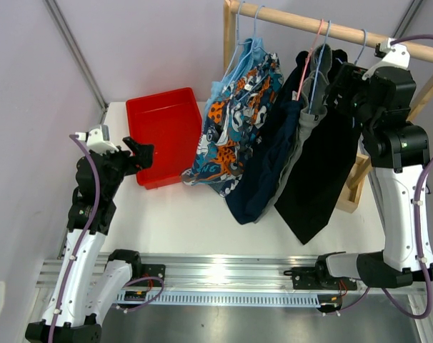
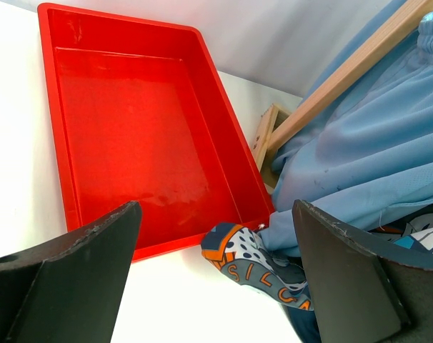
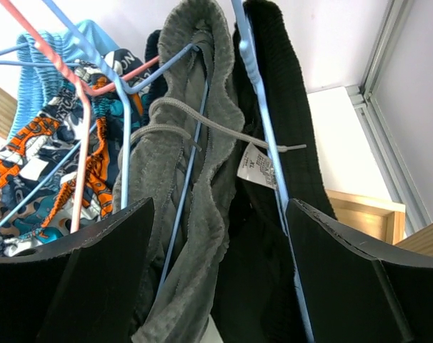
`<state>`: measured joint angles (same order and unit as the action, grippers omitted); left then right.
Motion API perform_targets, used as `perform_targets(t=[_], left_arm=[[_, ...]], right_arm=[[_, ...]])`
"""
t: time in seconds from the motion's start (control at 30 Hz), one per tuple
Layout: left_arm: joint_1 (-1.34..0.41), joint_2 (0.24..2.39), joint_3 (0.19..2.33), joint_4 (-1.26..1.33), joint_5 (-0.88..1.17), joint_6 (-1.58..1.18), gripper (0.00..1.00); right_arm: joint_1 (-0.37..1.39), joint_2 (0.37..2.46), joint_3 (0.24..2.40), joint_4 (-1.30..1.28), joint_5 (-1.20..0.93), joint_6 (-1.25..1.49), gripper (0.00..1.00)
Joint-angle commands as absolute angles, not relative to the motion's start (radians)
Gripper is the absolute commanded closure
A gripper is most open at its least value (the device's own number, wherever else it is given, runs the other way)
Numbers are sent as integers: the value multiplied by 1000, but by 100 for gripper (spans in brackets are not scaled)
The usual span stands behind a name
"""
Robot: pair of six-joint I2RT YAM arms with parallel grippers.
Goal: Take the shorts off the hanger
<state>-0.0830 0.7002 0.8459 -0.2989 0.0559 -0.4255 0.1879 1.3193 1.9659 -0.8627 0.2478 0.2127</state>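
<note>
I see a white table (image 1: pixel 181 221). A red bin (image 1: pixel 166 132) sits on its far left part. A wooden rack (image 2: pixel 263 139) stands behind the bin's corner, where the hem of the patterned shorts (image 2: pixel 245 261) rests on the tabletop.

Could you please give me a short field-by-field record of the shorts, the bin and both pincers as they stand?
shorts on wooden rail: light blue pair, patterned pair, navy pair, grey pair, black pair, all hanging
red bin: left of the shorts, nothing inside
left pincer: open, beside the red bin, holding nothing
right pincer: open, facing grey and black waistbands, holding nothing
</note>
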Motion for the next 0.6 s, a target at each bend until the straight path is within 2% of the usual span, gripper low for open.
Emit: perform_targets(t=[0.0, 0.57], left_arm=[[-87, 701, 847, -275, 66, -411, 7], [-87, 696, 845, -278, 64, -410, 7]], right_arm=[[190, 1258, 1964, -804, 242, 210, 18], [190, 1272, 1907, -778, 245, 195, 18]])
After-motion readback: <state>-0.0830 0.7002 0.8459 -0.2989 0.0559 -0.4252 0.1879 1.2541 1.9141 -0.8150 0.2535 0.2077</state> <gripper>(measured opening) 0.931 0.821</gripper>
